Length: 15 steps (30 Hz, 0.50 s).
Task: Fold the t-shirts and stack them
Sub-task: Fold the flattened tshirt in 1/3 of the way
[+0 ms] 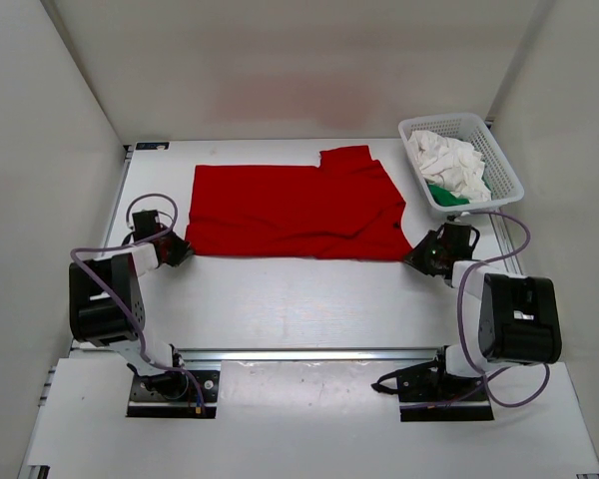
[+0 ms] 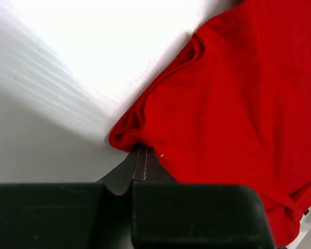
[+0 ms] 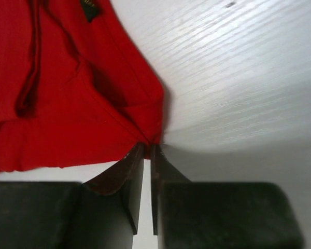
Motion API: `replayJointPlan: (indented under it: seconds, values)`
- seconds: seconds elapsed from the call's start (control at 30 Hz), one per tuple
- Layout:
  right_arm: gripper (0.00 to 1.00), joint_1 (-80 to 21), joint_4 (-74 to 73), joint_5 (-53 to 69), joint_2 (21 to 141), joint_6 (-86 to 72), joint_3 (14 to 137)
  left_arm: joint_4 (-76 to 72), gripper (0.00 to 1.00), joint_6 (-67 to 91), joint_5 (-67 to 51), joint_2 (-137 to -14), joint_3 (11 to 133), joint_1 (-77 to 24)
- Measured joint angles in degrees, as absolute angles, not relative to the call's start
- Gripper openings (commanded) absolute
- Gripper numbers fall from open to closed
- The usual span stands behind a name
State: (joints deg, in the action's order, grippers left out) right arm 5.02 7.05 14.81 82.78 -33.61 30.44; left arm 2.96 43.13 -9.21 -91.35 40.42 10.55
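Observation:
The red t-shirt (image 1: pixel 295 210) lies spread across the table, one sleeve folded over at its far right. My left gripper (image 1: pixel 183 249) is shut on the shirt's near left corner (image 2: pixel 127 136), the cloth bunched at the fingertips. My right gripper (image 1: pixel 419 254) is closing on the near right corner (image 3: pixel 147 136), its jaws nearly together on the hem. The white t-shirt (image 1: pixel 447 165) lies crumpled in the basket, with the green t-shirt (image 1: pixel 446 195) showing under it at the near end.
The white mesh basket (image 1: pixel 506 165) stands at the back right, just beyond my right gripper. White walls close in the table on three sides. A metal rail (image 1: pixel 309 354) runs along the near edge between the arm bases.

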Motion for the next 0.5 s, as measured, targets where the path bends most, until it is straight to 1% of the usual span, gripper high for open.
replayJointPlan:
  seconds: [0.03,0.07,0.27,0.5]
  values:
    - [0.01,5.52,7.22,15.07,82.98,-34.02,30.50,3.07,0.00,42.94,-9.17,-91.64,40.82,10.52]
    - [0.00,5.85,7.22,15.11,83.09,-34.28,30.63,3.33,0.00,42.70,-9.06,-91.88,41.21,10.52]
    - [0.00,6.09,6.17,14.79,81.30,-34.70,30.57,5.45,0.00,40.80,-8.69,-93.25,43.81,11.53]
    - [0.00,6.15,0.21,13.96,68.73,-34.68,25.06,9.19,0.00,38.33,-8.34,-91.07,43.24,11.77]
